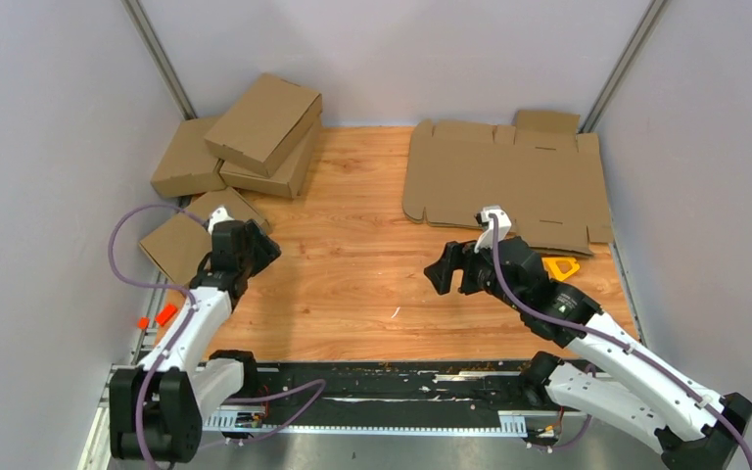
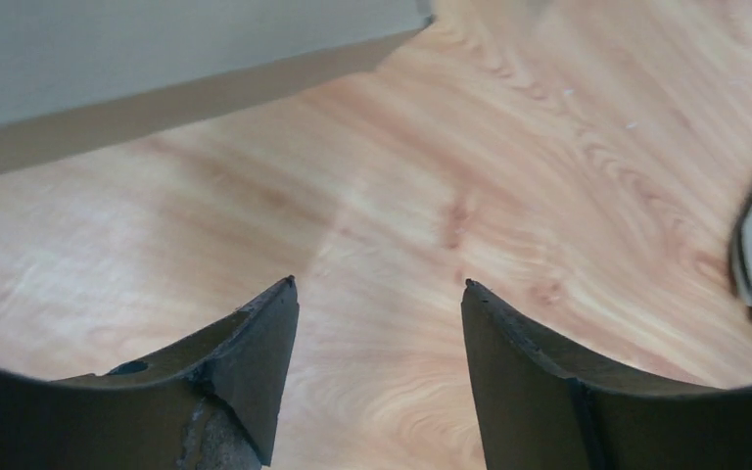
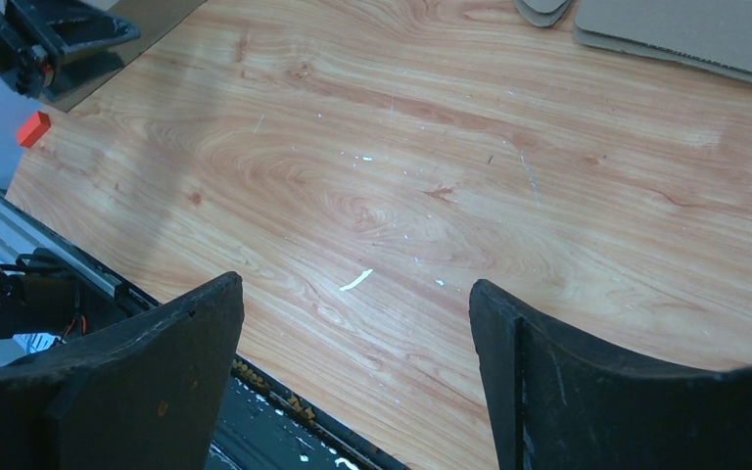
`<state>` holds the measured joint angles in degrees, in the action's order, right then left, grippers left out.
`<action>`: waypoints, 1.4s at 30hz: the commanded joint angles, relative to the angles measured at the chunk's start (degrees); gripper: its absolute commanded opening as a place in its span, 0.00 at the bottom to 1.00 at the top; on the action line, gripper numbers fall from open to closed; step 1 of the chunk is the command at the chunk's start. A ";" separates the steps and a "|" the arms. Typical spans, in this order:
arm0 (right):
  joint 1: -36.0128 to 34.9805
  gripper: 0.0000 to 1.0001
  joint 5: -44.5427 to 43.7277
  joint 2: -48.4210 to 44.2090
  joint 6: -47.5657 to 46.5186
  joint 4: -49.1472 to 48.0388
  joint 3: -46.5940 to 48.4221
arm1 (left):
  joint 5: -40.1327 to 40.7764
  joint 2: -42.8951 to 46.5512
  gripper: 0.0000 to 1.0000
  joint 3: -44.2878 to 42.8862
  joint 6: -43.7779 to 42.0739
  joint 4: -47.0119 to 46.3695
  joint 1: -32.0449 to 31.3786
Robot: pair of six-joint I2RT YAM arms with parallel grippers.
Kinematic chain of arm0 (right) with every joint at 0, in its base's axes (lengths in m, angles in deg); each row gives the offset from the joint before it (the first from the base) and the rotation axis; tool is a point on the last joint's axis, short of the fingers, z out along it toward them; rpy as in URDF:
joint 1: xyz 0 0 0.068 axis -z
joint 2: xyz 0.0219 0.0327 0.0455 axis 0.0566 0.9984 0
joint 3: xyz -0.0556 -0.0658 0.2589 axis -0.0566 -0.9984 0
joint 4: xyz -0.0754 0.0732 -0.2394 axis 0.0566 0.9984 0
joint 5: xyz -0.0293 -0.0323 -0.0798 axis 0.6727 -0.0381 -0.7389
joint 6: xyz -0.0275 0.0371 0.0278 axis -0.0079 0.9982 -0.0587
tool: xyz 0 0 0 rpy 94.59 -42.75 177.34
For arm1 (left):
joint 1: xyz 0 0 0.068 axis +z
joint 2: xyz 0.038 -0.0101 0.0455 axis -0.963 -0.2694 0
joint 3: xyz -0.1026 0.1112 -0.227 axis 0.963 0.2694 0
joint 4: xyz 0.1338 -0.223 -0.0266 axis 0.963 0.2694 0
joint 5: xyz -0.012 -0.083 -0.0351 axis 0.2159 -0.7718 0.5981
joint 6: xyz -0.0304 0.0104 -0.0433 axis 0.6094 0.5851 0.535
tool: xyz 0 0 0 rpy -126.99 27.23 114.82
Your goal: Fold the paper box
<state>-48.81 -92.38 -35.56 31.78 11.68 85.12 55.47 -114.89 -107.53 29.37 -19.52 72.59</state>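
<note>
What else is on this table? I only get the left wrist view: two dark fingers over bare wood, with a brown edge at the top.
Observer: Folded cardboard boxes are piled in the far left corner of the table.
Operator: Is anything not folded yet?
Observer: Yes, flat cardboard blanks lie at the far right.
Operator: And the other arm?
Observer: The right gripper is open and empty over the wood, in front of those blanks.
</note>
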 commanded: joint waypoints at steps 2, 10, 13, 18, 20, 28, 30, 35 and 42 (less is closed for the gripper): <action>0.12 0.85 1.35 -0.02 0.15 -1.42 3.42 | -11.93 -12.05 0.47 -6.90 -4.95 -13.63 -1.10; 0.12 0.84 0.14 -0.68 0.13 -0.64 3.84 | -11.16 -35.22 0.45 -24.38 -12.30 -7.18 -2.35; 0.12 0.84 0.10 -0.54 0.20 -1.08 3.90 | -5.08 -40.91 0.46 -29.51 -13.05 -5.13 -2.25; 0.14 0.84 -0.10 0.28 -0.35 0.00 4.78 | 2.41 -41.10 0.50 -27.28 -6.84 -7.82 3.84; 0.12 0.84 -0.51 0.20 -0.60 0.07 4.71 | 2.90 -39.13 0.52 -23.82 -4.15 -12.22 7.29; 0.12 0.84 0.61 1.77 -1.02 -0.43 5.23 | 9.35 -36.66 0.60 -22.98 -2.70 -11.83 8.33; 0.11 0.84 0.56 1.47 -1.08 -0.38 4.97 | 5.25 -36.50 0.60 -22.69 -3.60 -13.24 8.22; 0.12 0.84 0.85 0.70 -1.01 -1.35 4.49 | -6.42 -37.34 0.63 -25.36 -9.79 -10.74 4.19; 0.12 0.85 -2.61 0.05 -4.25 -0.15 4.61 | -6.82 -20.97 0.87 -14.04 -9.88 -7.62 0.48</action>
<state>-48.81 -92.07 -34.07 30.99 11.73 87.78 45.42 -147.52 -127.62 22.79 -30.01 72.63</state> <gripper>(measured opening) 0.844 0.802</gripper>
